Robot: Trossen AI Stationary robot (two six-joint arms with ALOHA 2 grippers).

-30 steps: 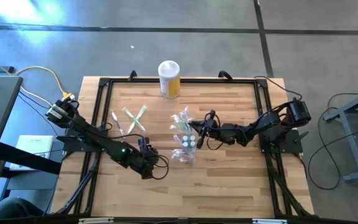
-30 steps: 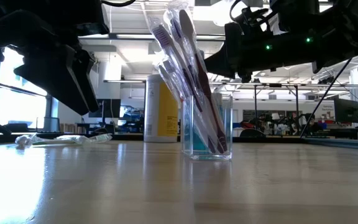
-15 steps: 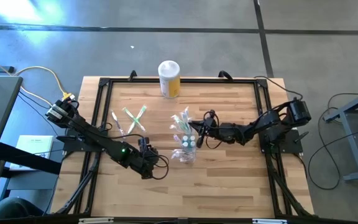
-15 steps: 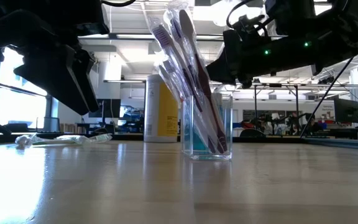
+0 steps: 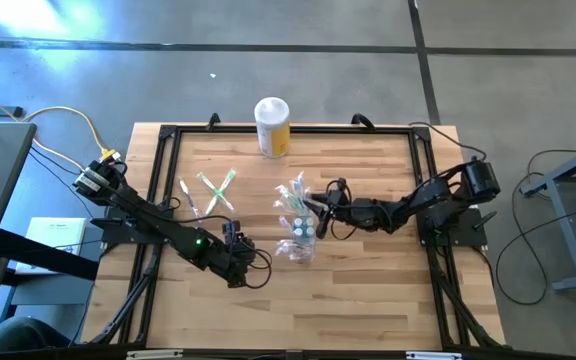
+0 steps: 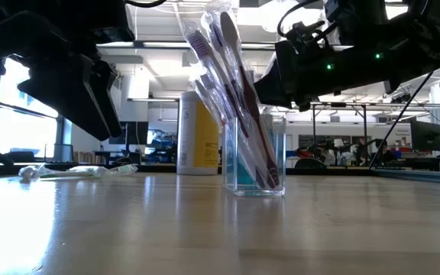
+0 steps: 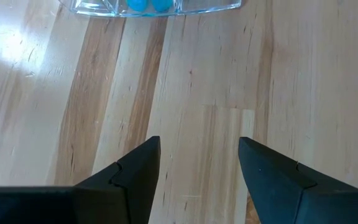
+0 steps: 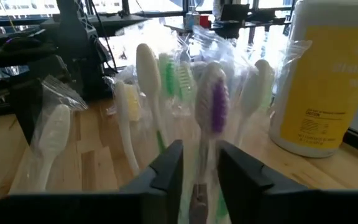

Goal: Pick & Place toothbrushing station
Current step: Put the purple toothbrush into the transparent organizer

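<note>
Right wrist view: right fingers [image 8: 166,167] slightly parted, a purple-bristled toothbrush [image 8: 212,112] standing between them.

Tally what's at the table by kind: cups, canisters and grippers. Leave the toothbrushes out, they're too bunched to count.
Clear cup: 1
Yellow canister: 1
Grippers: 2, the left gripper and the right gripper
Total: 4

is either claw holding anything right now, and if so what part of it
The left claw is open over bare table, holding nothing. The right claw sits around the handle of a purple-bristled toothbrush standing in the cup; whether it grips cannot be told.
</note>
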